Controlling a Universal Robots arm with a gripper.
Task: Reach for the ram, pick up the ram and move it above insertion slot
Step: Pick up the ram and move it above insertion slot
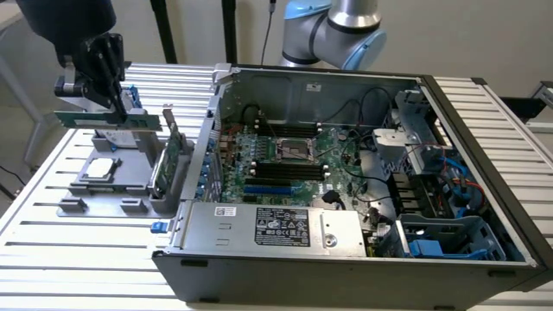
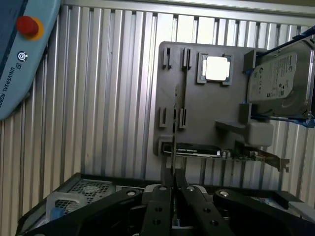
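The ram [image 1: 103,120] is a long thin green stick, held level at the exterior view's left, above the grey holder tray [image 1: 129,172]. My gripper [image 1: 116,107] is shut on its upper edge from above. In the wrist view the ram [image 2: 174,128] appears edge-on as a thin dark line running out from between the black fingers [image 2: 161,196] of the gripper [image 2: 173,181]. The black memory slots [image 1: 289,172] lie on the motherboard inside the open computer case [image 1: 346,259], well to the exterior view's right of the ram.
The grey holder tray [image 2: 197,113] carries a processor chip [image 2: 215,68], a hard drive [image 2: 280,78] and a green expansion card [image 2: 221,152] standing on edge. A teach pendant [image 2: 19,54] with a red button lies on the slatted table. The case wall [image 1: 203,149] stands between tray and motherboard.
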